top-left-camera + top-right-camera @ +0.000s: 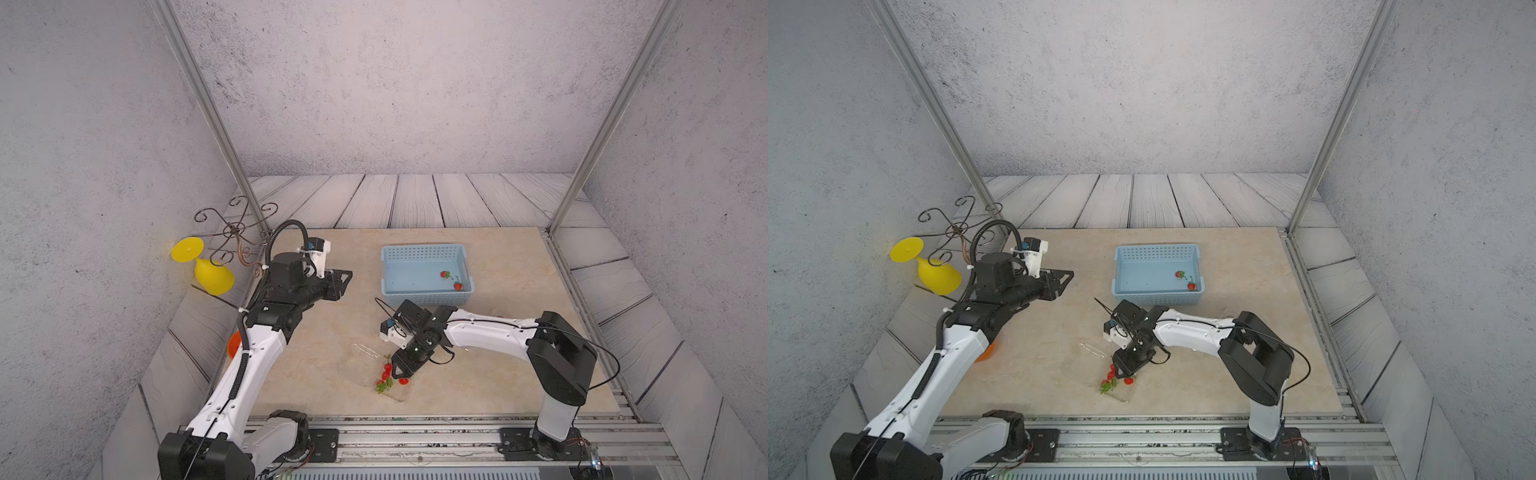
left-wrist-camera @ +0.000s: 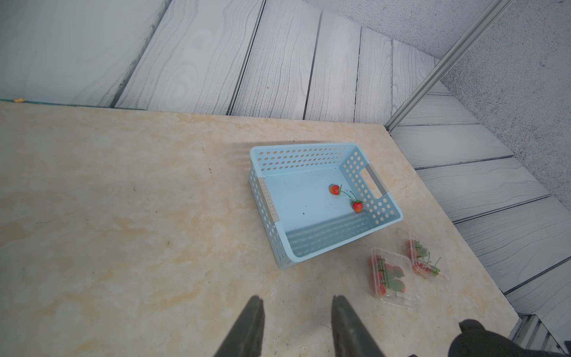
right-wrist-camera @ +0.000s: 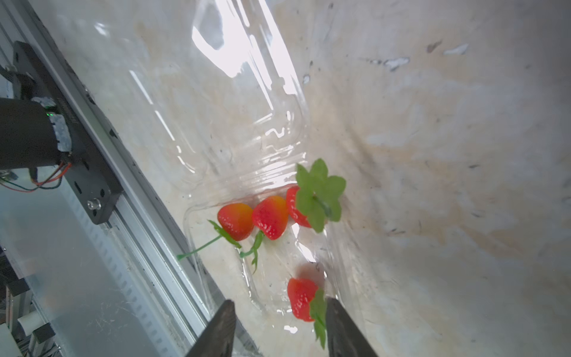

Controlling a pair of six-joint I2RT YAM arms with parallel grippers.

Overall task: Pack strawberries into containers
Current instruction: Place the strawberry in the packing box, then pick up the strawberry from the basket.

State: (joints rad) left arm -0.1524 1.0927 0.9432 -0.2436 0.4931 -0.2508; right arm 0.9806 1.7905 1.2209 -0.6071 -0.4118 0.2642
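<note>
Two strawberries (image 1: 445, 274) (image 2: 334, 189) lie in the light blue basket (image 1: 422, 249) (image 2: 296, 160). Near the table's front an open clear container (image 1: 395, 392) (image 3: 216, 272) holds three strawberries (image 3: 270, 221) side by side. A further strawberry (image 3: 301, 298) (image 1: 403, 380) lies in it, close to one finger of my right gripper (image 1: 401, 372) (image 3: 279, 304), which hangs open just above. My left gripper (image 1: 347, 282) (image 2: 298, 301) is open and empty over the table's left side. Two closed containers (image 2: 391, 276) (image 2: 425, 259) with strawberries sit beside the basket; the right arm hides them in both top views.
The open container's lid (image 3: 234, 92) lies flat on the table. A yellow goblet (image 1: 212, 278) and a wire rack (image 1: 237, 232) stand at the far left. An orange bowl (image 1: 235, 343) peeks from behind the left arm. A metal rail (image 1: 415, 432) runs along the front edge.
</note>
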